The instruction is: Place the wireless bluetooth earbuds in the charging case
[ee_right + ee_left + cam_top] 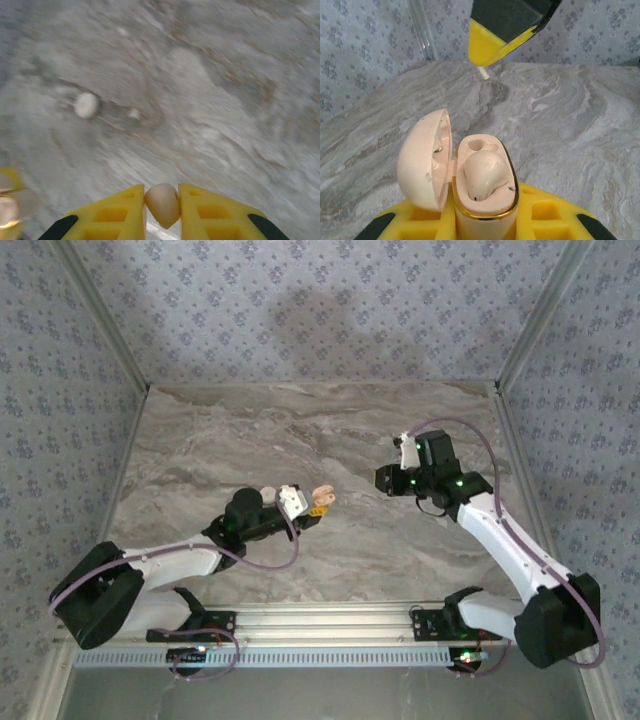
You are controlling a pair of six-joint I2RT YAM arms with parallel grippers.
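Note:
My left gripper (483,222) is shut on the cream-peach charging case (485,200), held upright with its lid (422,160) swung open to the left. One white earbud (482,176) sits in the case's near socket; the far socket (479,145) is hollow. In the top view the case (322,496) is at mid-table in the left gripper (312,506). My right gripper (162,201) is shut on the other earbud (162,207), hanging above the marble. It (386,480) is to the right of the case, apart from it. Its yellow finger (490,42) and the earbud's stem tip (483,73) hang to the right of the case.
The marble tabletop (300,430) is walled by patterned panels on three sides, with metal posts at the back corners. A small pale round blob (86,105) lies blurred on the marble in the right wrist view. The case's edge (10,209) shows at that view's lower left.

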